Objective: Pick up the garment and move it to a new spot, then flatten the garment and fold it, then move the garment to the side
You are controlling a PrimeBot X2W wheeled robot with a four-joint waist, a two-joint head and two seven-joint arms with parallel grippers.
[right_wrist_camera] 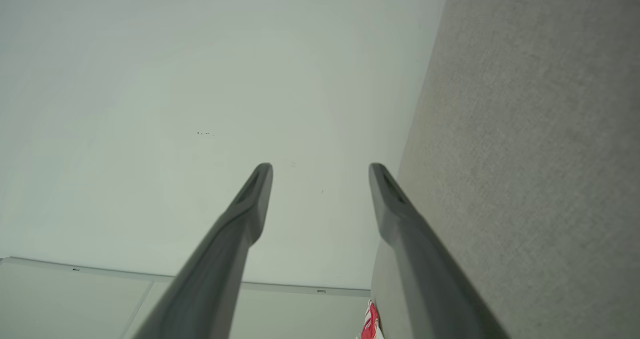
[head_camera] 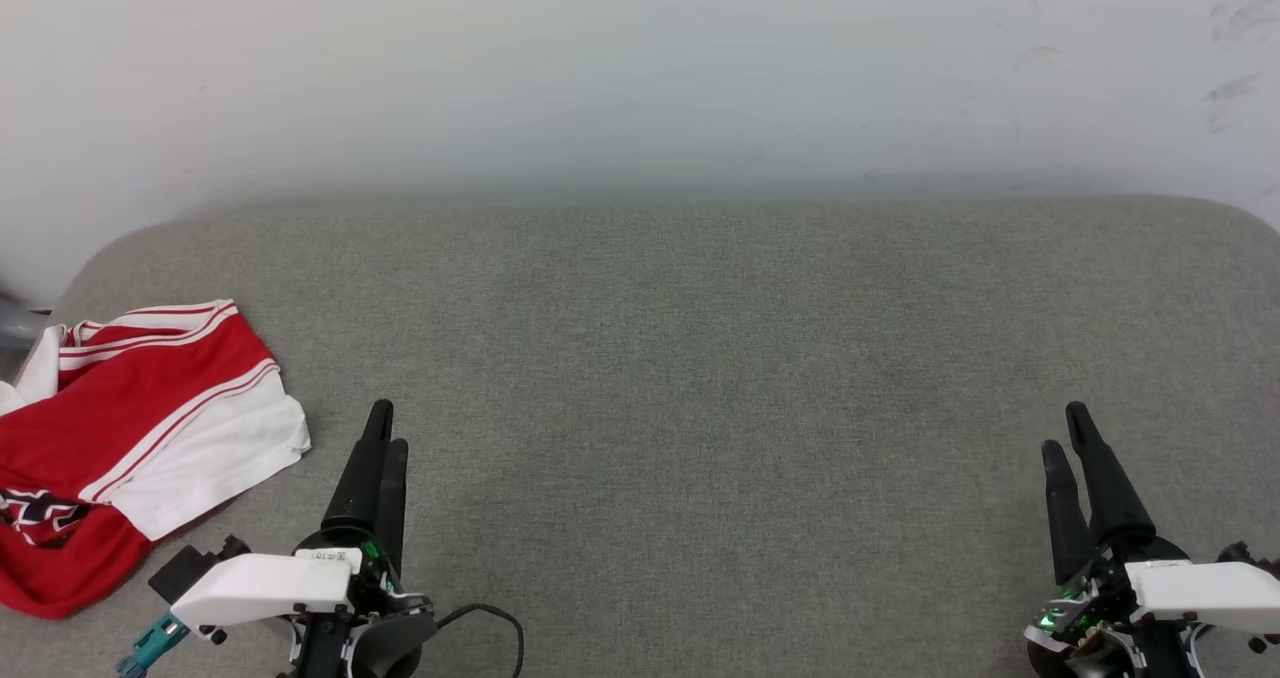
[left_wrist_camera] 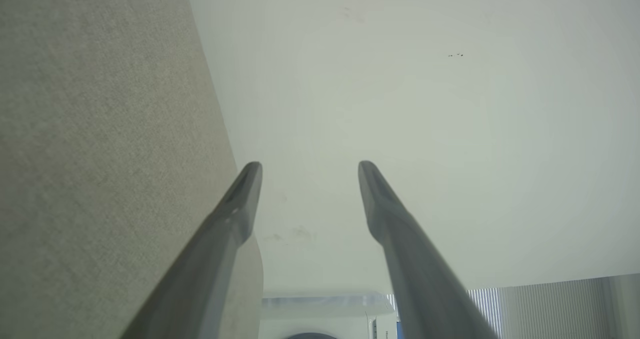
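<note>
At the near-left edge of the grey padded surface (head_camera: 700,358) lies the garment (head_camera: 130,438), crumpled in a heap (red body, white sleeve with striped trim uppermost). Just to its right is the left gripper (head_camera: 389,426), its 2 fingers parted with nothing between them. Well apart, at the near-right, the right gripper (head_camera: 1062,428) is likewise spread and empty.

Bench (head_camera: 700,358): grey fabric top open from left hand (head_camera: 388,426) across to right hand (head_camera: 1063,431) and back to the wall (head_camera: 640,78). Obstacle: crumpled garment (head_camera: 130,438) at the near-left corner, just beside the left hand.
</note>
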